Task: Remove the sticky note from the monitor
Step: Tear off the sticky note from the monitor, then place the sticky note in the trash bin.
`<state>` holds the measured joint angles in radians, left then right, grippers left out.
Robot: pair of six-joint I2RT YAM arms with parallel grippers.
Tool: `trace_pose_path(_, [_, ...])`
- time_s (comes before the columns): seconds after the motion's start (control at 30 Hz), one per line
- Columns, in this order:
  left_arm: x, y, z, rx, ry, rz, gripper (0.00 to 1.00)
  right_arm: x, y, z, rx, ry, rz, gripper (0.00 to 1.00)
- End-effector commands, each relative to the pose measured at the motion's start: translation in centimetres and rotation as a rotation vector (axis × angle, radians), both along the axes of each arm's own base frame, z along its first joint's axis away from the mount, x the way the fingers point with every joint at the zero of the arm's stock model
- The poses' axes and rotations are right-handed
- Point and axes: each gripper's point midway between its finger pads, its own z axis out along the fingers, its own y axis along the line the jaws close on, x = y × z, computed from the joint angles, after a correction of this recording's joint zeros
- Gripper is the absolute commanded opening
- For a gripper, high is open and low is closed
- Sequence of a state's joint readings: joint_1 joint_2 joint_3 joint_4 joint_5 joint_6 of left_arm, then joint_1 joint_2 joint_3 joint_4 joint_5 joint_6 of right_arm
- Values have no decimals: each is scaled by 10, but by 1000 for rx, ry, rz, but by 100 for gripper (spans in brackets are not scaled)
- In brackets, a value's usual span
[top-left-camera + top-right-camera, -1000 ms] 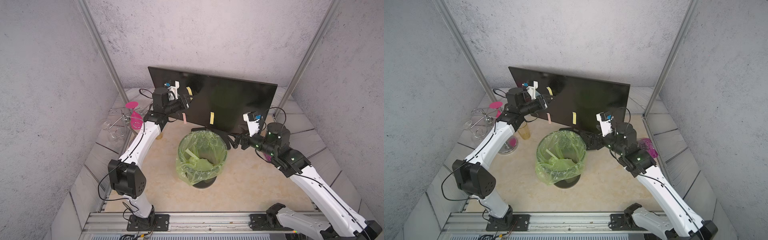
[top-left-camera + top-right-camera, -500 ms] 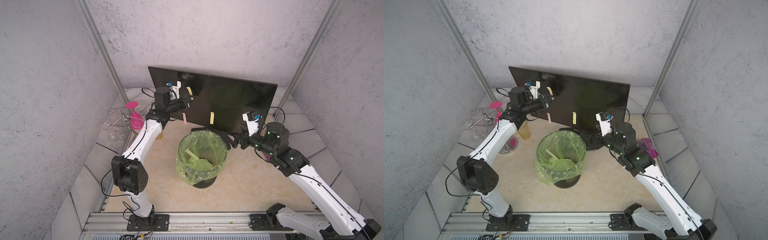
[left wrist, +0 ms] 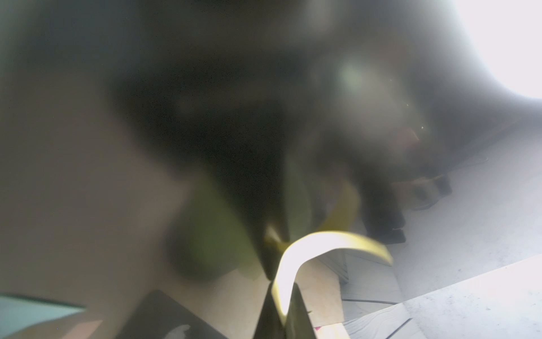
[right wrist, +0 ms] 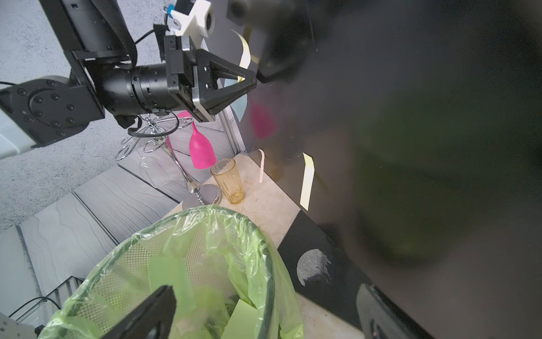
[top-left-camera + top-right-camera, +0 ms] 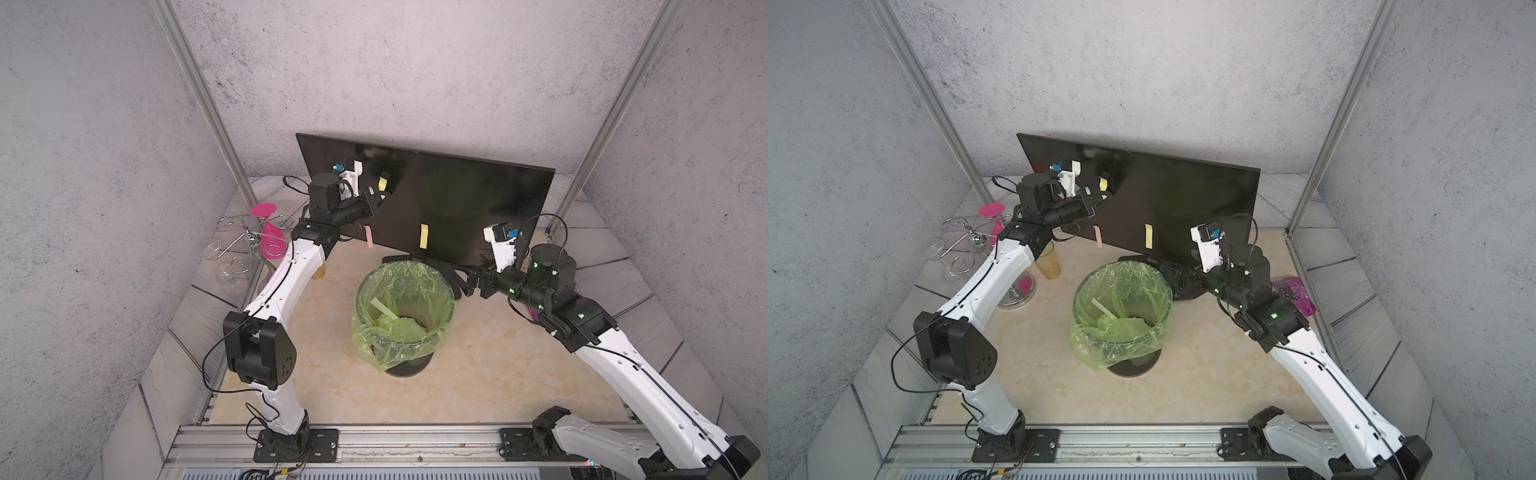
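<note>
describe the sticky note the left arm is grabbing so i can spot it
Find the wide black monitor. Of four notes on it, the upper yellow sticky note sits highest, at the left gripper. Unlike the lower yellow note and pink note, it curls off the screen, pinched in the shut jaws.

Three walls close the space in: back wall (image 5: 395, 75), left wall (image 5: 83, 166), right wall (image 5: 706, 208). All are rough grey-white, plaster-like and speckled dark. Bare aluminium posts run up both back corners, one on the left (image 5: 203, 95) and one on the right (image 5: 624, 95). The floor (image 5: 478, 374) is beige, stone-look and slightly glossy, with faint stains. Grey wood-grain panels slope up from the floor to the walls, on the left (image 5: 187, 324) and the right (image 5: 615, 245). A metal rail (image 5: 415, 440) runs along the near edge. Light is even and cool, shadows soft.
</note>
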<state>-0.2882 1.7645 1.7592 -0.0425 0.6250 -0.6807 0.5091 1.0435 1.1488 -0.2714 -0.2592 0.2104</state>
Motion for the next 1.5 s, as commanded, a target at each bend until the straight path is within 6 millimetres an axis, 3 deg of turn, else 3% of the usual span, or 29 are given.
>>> trace_pose_path(0.0, [-2,1,21,-7,-65,-6,0,2,1,-3,7,5,-1,99])
trace_pose_path(0.27, [-18,9,24,33,-83,10,0,2,0,-4,3,2,-4,99])
trace_pose_path(0.47, [-65,16,15,163,-89,4,0,1,-2,-3,-11,-7,-11,99])
trace_pose_path(0.67, [-137,12,-14,365,-78,-70,0,3,-11,-1,-52,-28,-45,99])
trace_pose_path(0.87, [-210,-1,-72,546,-2,-231,0,0,-18,10,-80,-62,-67,99])
trace_pose_path(1.0, [-237,-3,-104,627,36,-282,0,-3,-20,18,-78,-76,-65,99])
trace_pose_path(1.17, [-242,-7,-123,663,67,-313,13,-6,-17,22,-66,-77,-44,99])
trace_pose_path(1.27, [-240,-13,-115,630,51,-320,30,-9,-14,22,-54,-67,-25,99])
trace_pose_path(1.47, [-236,-19,-89,597,-17,-324,53,-12,-10,19,-27,-47,-2,99])
